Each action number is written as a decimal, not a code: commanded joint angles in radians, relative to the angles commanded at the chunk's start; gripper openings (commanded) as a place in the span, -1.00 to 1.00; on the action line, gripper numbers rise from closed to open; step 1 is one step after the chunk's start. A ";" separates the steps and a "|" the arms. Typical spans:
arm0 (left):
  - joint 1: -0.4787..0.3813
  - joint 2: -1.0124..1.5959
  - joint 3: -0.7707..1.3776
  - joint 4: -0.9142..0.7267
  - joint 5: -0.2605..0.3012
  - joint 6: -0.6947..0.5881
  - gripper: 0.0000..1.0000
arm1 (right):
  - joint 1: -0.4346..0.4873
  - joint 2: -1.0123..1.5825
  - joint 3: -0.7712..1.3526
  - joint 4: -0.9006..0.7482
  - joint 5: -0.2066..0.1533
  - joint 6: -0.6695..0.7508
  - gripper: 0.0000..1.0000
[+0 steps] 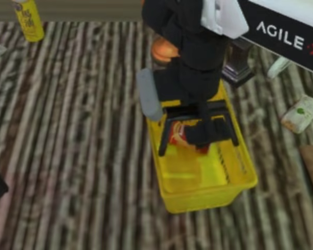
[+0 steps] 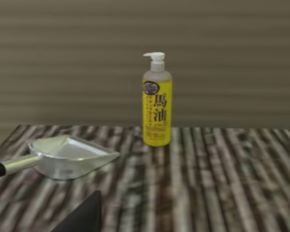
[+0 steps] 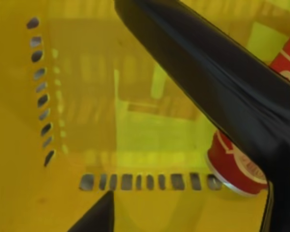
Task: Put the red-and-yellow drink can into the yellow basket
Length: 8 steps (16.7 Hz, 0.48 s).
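White letters "AGILE X" stand on the black arm casing; the yellow pump bottle bears "馬油".

It looks like a make-believe computer room, not a real home: a striped counter with a pump bottle, a dustpan and a plain wall behind.

1. My right gripper sits inside the yellow basket; walls hem it in and the black handles cross overhead.
2. The red-and-yellow drink can takes the floor beside it.
3. The basket's near half is free.
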 joint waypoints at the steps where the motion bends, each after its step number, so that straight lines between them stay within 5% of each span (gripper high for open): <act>1: 0.000 0.000 0.000 0.000 0.000 0.000 1.00 | 0.000 0.000 0.000 0.000 0.000 0.000 0.40; 8: 0.000 0.000 0.000 0.000 0.000 0.000 1.00 | 0.000 0.000 0.000 0.000 0.000 0.000 -0.66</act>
